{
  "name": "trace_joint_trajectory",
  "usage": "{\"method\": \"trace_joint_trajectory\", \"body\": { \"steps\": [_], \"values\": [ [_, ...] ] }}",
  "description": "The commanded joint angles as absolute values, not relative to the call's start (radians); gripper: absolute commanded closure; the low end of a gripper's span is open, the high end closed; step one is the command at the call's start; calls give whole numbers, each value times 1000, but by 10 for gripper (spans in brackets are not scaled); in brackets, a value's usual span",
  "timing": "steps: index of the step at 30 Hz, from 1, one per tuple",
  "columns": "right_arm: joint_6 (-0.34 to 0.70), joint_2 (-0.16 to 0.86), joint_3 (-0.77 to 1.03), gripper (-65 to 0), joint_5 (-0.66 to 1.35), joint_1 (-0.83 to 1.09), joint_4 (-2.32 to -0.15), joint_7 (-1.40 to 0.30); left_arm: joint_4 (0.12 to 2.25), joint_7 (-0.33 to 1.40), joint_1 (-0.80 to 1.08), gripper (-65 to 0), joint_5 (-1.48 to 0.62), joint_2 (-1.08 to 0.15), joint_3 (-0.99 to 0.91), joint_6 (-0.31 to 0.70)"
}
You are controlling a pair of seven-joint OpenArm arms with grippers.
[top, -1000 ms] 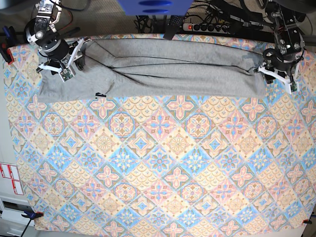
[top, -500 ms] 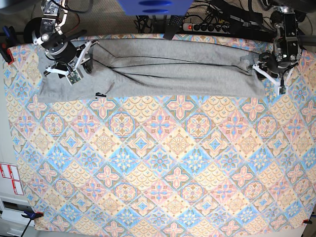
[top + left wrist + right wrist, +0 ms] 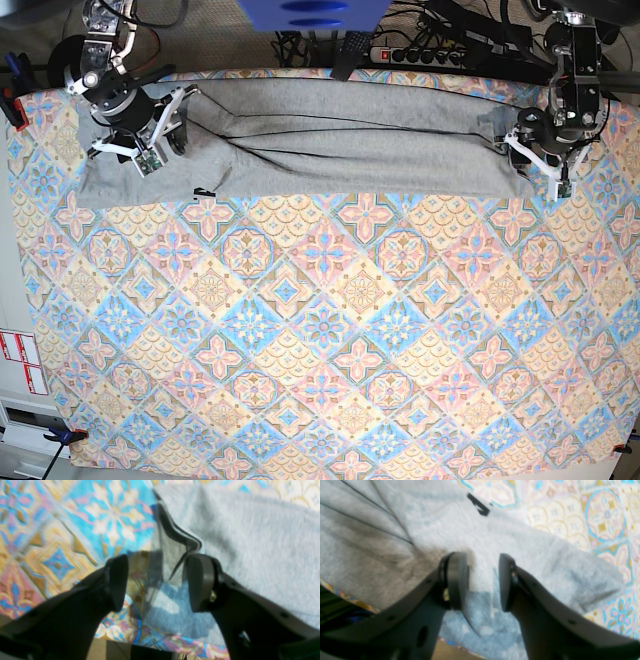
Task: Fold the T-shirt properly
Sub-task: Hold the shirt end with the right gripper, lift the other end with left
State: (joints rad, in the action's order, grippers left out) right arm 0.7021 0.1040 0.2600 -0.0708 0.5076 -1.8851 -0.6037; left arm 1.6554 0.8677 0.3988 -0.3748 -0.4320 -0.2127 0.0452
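The grey T-shirt (image 3: 340, 140) lies folded into a long band along the table's far edge. A bit of black lettering (image 3: 203, 192) shows at its near left edge. My left gripper (image 3: 540, 165) stands at the shirt's right end. In the left wrist view it (image 3: 157, 582) is open wide, and a raised fold of the T-shirt (image 3: 175, 552) stands free just ahead of the fingers. My right gripper (image 3: 155, 145) is over the shirt's left end. In the right wrist view its jaws (image 3: 481, 582) stand apart above flat T-shirt fabric (image 3: 395, 530), near the lettering (image 3: 480, 506).
A patterned cloth (image 3: 330, 330) covers the table. Behind the far edge lie a power strip (image 3: 400, 52), cables and a blue object (image 3: 310, 12). A clamp (image 3: 60, 432) holds the cloth at the near left corner.
My left gripper has opened wider, come down over the shirt's right end and shifted slightly left and nearer. The right arm moved a little right and nearer over the left end.
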Motion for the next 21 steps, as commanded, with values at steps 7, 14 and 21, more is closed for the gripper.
{"method": "trace_joint_trajectory", "body": {
  "steps": [7, 14, 21],
  "values": [
    [698, 113, 263, -203, -56, 507, -1903, -585, 1670, 852, 392, -385, -374, -463, -214, 41],
    [698, 113, 262, -203, -56, 499, -1903, -587, 1577, 851, 332, -385, -374, -466, -173, 41],
    [698, 113, 251, -203, -56, 493, -1903, -588, 1567, 849, 323, -385, -374, -460, -130, 41]
  ]
}}
